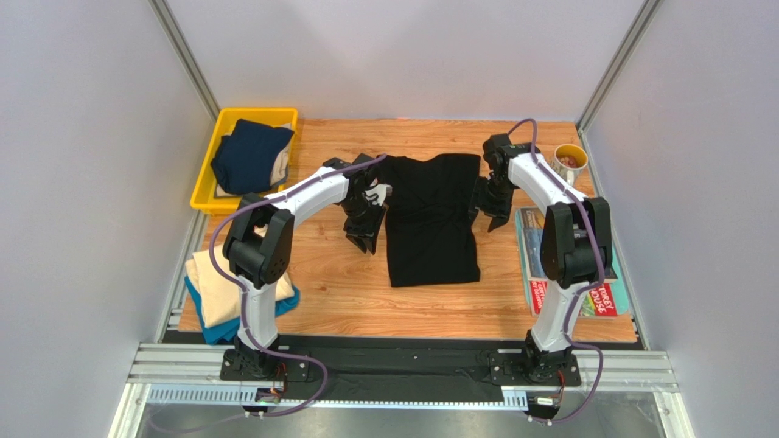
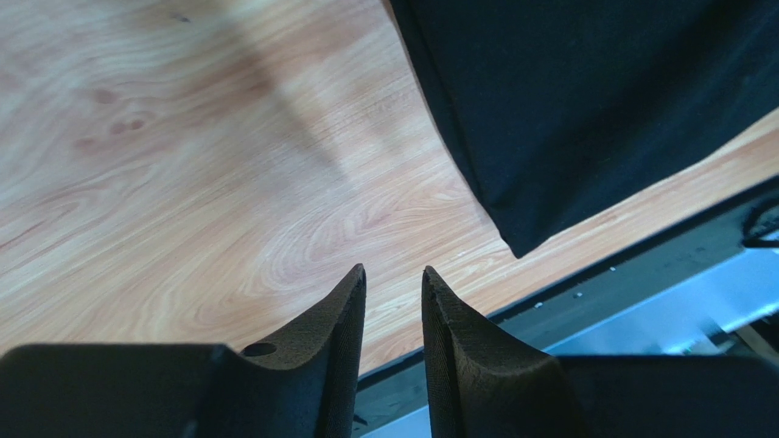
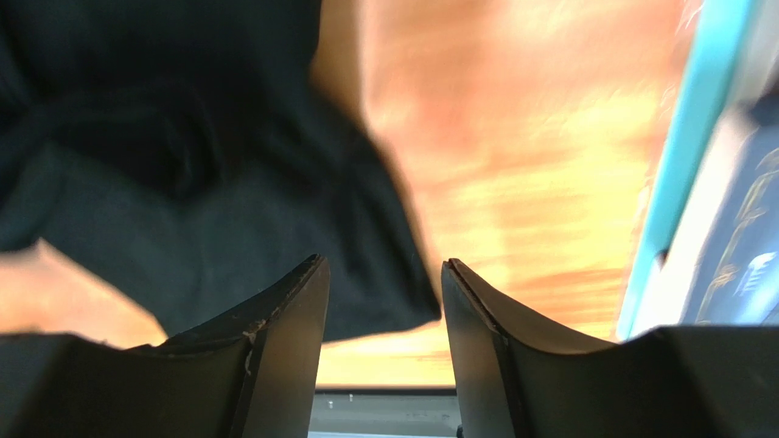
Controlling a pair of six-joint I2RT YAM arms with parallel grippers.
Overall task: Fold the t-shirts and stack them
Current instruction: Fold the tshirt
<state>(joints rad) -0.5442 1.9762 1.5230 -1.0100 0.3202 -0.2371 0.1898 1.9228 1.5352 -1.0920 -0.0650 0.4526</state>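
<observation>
Two grippers, both parted and empty: left gripper [image 2: 393, 274] just beside the black t-shirt [image 1: 430, 228], which lies flat mid-way across the table [image 1: 329, 292], right gripper [image 3: 384, 265] near its right sleeve; cloth looks light and limp, so I'd pinch edge corners.

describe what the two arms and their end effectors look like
The left arm and right arm have white links, black joint housings, each trailed by a purple cable. The left end effector and right end effector have two black tapered fingers.
</observation>
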